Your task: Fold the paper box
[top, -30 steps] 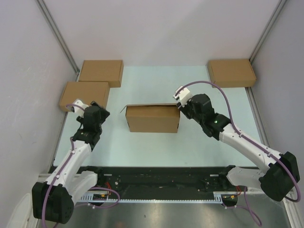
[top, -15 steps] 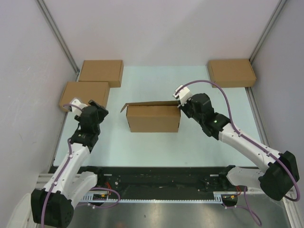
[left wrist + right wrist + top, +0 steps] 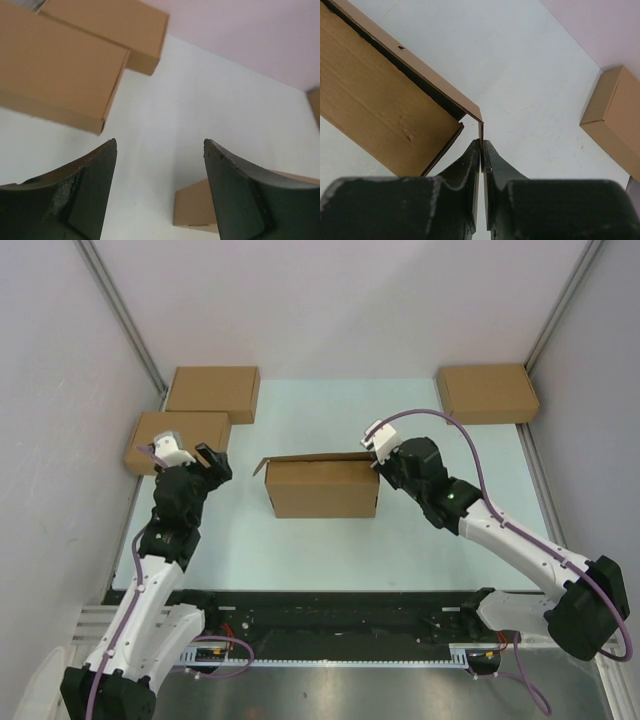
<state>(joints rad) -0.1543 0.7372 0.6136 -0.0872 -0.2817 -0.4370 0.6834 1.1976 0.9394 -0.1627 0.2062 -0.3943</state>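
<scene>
Right hand [image 3: 481, 146] is pressed together on the thin edge of a side flap [image 3: 481, 131] at the right end of the paper box [image 3: 323, 490]. The box sits in the middle of the bench [image 3: 330, 405] with its lid [image 3: 415, 70] raised a little and a dark gap showing beneath. Left hand [image 3: 160, 147] hangs spread and holds nothing, well apart from the box's left end and near the closed boxes [image 3: 60, 65] at the left. A third closed box [image 3: 487, 392] lies at the far right.

The step looks like tucking this flap inside so the lid can shut. To do it well, the pinch should sit close to the crease and swing the flap inward about that crease rather than pull, so the light box is not dragged sideways. The left hand would help by bracing the opposite end or lifting the lid while the flap goes in. A tug risks tearing or bending the card.
</scene>
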